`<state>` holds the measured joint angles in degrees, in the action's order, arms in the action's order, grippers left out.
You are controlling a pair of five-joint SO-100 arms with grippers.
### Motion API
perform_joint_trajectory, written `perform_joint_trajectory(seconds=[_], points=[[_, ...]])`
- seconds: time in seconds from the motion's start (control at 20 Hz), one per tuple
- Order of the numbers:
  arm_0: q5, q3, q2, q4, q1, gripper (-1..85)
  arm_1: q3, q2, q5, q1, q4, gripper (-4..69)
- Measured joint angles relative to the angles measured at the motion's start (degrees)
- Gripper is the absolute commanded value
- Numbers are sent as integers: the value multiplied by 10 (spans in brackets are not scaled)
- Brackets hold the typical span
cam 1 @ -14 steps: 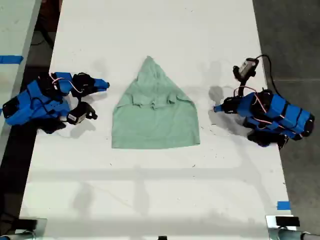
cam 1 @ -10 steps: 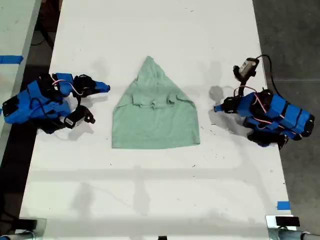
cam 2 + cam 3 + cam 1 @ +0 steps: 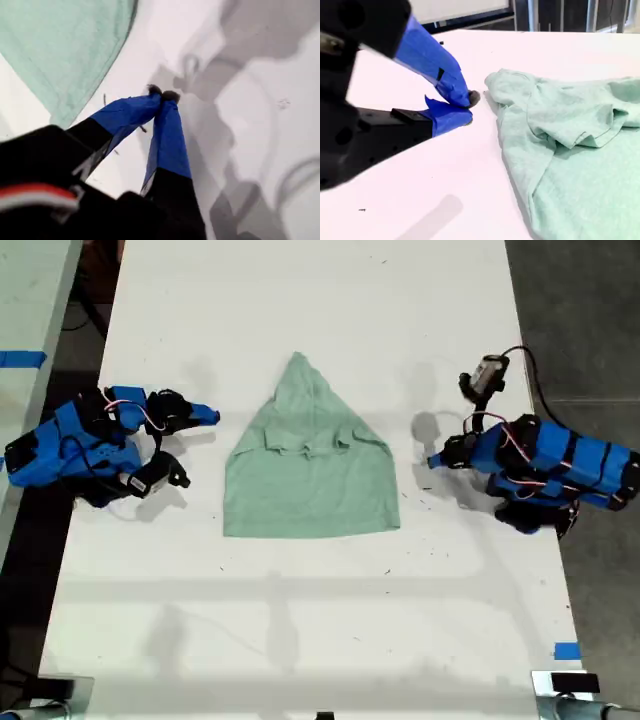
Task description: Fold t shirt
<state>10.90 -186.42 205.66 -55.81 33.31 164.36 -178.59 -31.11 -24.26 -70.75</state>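
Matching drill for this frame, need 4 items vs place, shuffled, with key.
1. shirt
2. my first gripper
3. my second gripper
4. blue tape

A. exterior view's left, beside the shirt
B. middle of the table, lying flat
C. exterior view's right, beside the shirt
D. exterior view's lower right, at the table edge

Pairs: 1-B, 2-C, 3-A, 4-D

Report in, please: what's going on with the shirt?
My first tool shut, empty. My second tool shut, empty. The t shirt flat on table. Path clear.
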Motion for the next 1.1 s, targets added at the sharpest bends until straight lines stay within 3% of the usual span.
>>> perform_joint_trajectory(seconds=[0.05,0.1,0.15,0.35,0.45,0.5,0.55,0.65,0.85,1.1], points=[[0,0,0,0,0,-3,-43,107,7,16,41,22],[0,0,0,0,0,-3,-87,210,11,36,78,175],[0,0,0,0,0,-3,-128,311,15,54,116,255],[0,0,0,0,0,-3,-174,521,35,77,245,276],[0,0,0,0,0,-3,-186,550,48,95,282,274],[0,0,0,0,0,-3,-192,566,59,105,306,215],[0,0,0,0,0,-3,-203,590,65,117,327,46],[0,0,0,0,0,-3,-224,625,79,128,350,5],[0,0,0,0,0,-3,-224,614,89,127,348,5],[0,0,0,0,0,-3,-320,572,57,111,184,5]])
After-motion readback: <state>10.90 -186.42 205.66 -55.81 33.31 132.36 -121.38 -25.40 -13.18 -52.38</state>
